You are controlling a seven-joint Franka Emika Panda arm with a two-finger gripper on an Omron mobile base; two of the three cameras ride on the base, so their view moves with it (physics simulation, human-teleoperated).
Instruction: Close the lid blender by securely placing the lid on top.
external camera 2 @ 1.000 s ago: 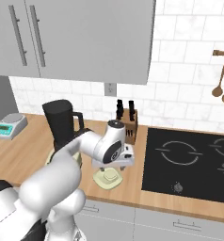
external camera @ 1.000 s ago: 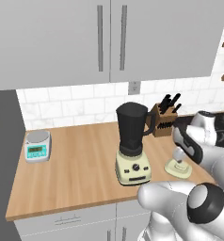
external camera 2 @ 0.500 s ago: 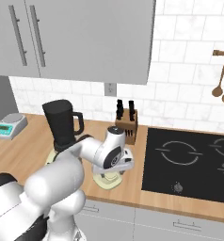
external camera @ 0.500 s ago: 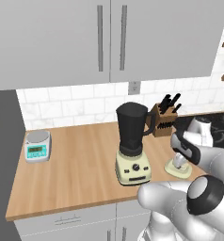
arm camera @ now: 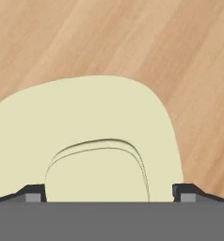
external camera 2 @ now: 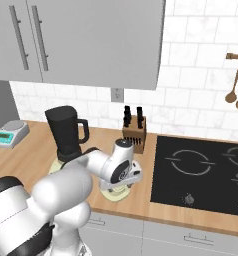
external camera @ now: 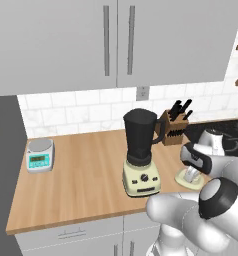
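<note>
Lid (arm camera: 85, 136), pale cream-yellow, lies flat on the wooden counter (external camera: 86, 175) at the lower right of the left base view, just right of the blender (external camera: 141, 152), whose dark jar stands open on its cream base. We see the gripper (arm camera: 109, 193) low over it, fingertips (arm camera: 34, 193) spread either side of the raised centre knob, not clamped.
</note>
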